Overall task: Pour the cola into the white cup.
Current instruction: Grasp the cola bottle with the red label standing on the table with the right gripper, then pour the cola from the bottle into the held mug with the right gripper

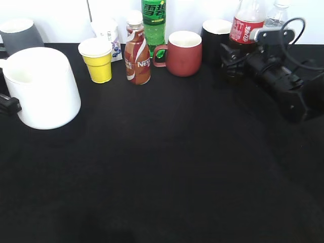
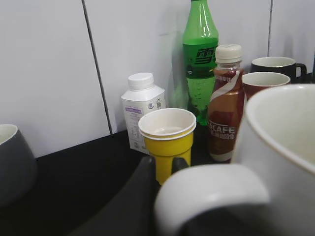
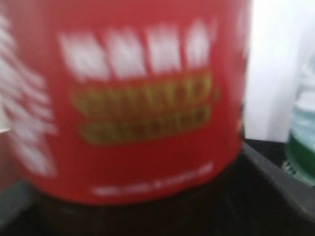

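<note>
Right gripper [image 1: 234, 59] is starting to close around the cola [image 1: 246, 25] low for a steady lift, while the left gripper [image 1: 9, 104] seems clamped on the white cup [image 1: 43, 87] handle.

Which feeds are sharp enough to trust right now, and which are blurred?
Exterior view: sharp, evenly lit; the cola label reads clearly. Left wrist view: background bottles crisp, but the white cup handle up close is soft. Right wrist view: heavily blurred, the label fills the frame, lettering unreadable.
</note>
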Robot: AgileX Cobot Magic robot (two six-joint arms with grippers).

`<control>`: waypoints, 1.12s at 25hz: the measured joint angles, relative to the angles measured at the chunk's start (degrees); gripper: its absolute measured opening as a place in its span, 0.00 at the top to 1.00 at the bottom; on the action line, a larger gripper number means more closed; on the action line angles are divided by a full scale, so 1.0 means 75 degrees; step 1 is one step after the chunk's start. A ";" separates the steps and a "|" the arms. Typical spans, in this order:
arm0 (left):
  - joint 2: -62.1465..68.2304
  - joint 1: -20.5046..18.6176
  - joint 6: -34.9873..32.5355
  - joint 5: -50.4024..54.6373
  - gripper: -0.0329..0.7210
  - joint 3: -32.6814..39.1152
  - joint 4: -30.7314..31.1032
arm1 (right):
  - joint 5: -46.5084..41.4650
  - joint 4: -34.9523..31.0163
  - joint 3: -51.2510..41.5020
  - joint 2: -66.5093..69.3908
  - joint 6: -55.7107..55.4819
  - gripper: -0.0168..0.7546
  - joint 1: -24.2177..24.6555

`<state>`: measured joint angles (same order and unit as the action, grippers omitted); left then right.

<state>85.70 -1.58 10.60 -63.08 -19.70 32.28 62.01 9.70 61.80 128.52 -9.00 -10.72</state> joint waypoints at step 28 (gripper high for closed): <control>0.0000 0.1369 0.0000 0.0087 0.87 0.0000 0.0409 | 0.0617 0.2822 -0.0847 -0.1833 0.0815 0.46 -0.2174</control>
<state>85.70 8.69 10.60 -62.43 -19.70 35.34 66.63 30.87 55.45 114.78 -2.88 -27.03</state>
